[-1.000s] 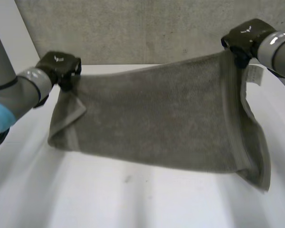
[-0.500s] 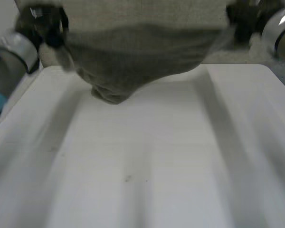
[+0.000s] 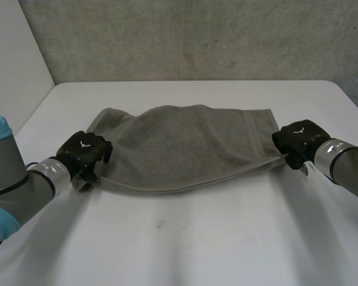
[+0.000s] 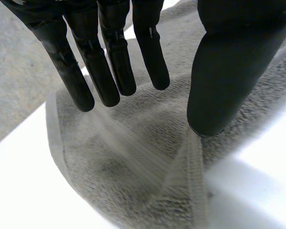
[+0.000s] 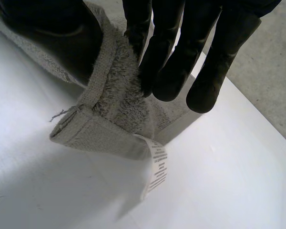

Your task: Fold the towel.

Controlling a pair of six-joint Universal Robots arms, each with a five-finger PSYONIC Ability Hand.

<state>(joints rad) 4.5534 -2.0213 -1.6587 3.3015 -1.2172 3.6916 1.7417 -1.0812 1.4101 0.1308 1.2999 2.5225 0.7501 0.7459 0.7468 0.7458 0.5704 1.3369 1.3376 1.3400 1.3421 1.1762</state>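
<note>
The towel [image 3: 179,143] lies across the middle of the white table [image 3: 197,250], looking doubled over. We have a hand at each near corner, most likely so that the upper layer settles square on the lower. Our right hand [image 3: 298,140] pinches its corner between the thumb and close-set fingers [image 5: 171,57], with the label [image 5: 156,167] dangling beneath, while our left hand [image 3: 83,154] hangs over its corner with fingers [image 4: 105,71] straight, slightly spread and gripping nothing.
</note>
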